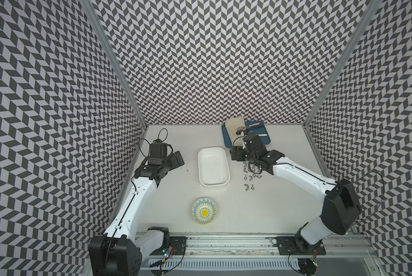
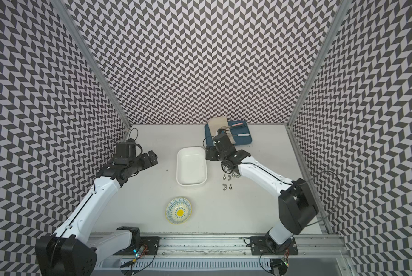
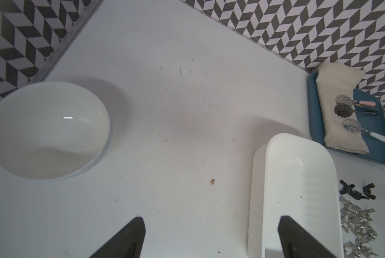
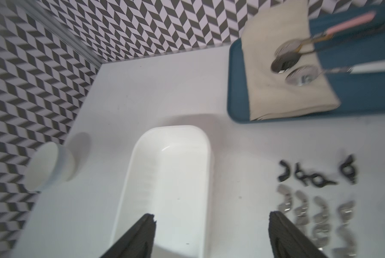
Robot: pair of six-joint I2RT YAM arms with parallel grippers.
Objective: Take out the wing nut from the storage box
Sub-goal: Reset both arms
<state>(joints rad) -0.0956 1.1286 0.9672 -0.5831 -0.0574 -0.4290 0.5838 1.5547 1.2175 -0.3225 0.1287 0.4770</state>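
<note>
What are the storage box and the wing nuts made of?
The storage box: likely plastic, glossy white, soft highlight on smooth walls. The silver wing nuts: metal, bright mirror-like glints. The black wing nuts: dull black; coated metal or plastic, cannot tell.

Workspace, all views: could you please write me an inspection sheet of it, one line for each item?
Surface: white table, with small dark specks and scuffs.
Job's things: storage box empty but for specks; wing nuts, silver and a few black, lie on the table beside it, on the right arm's side.
Clutter: patterned bowl, empty; white round bowl, empty, by the left arm; blue tray with a beige cloth and three spoons.
Grippers: left gripper open, holds nothing; right gripper open, holds nothing.
Cables: thin black cable loops at the left wrist.
Surroundings: chevron-patterned walls on three sides; metal rail in front.
</note>
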